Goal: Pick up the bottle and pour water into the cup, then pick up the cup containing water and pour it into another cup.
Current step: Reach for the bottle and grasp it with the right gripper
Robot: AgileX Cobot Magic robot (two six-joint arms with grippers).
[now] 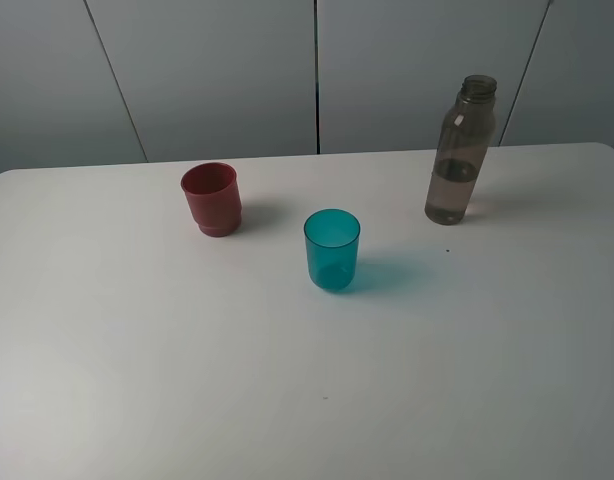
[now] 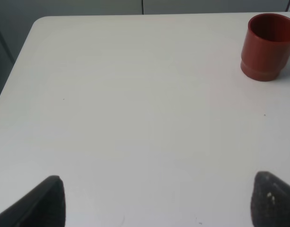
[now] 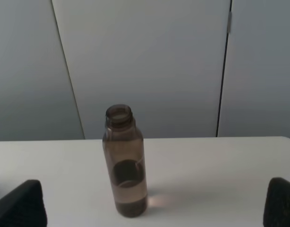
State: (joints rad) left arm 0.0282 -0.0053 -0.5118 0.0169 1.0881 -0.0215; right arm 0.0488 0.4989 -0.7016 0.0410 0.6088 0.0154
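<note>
The smoky grey-brown bottle (image 1: 459, 160) stands upright and uncapped at the back right of the white table (image 1: 137, 350), holding some water in its lower half. The translucent teal cup (image 1: 332, 250) stands near the table's middle. The red cup (image 1: 211, 198) stands to its left and farther back. Neither arm shows in the exterior high view. In the left wrist view my left gripper (image 2: 161, 201) is open above bare table, with the red cup (image 2: 268, 47) well ahead of it. In the right wrist view my right gripper (image 3: 152, 208) is open and faces the bottle (image 3: 125, 165), with nothing between its fingers.
Grey wall panels (image 1: 317, 70) rise right behind the table's back edge. The table's rounded left corner (image 2: 38, 23) appears in the left wrist view. Bare tabletop lies between the things and the front edge.
</note>
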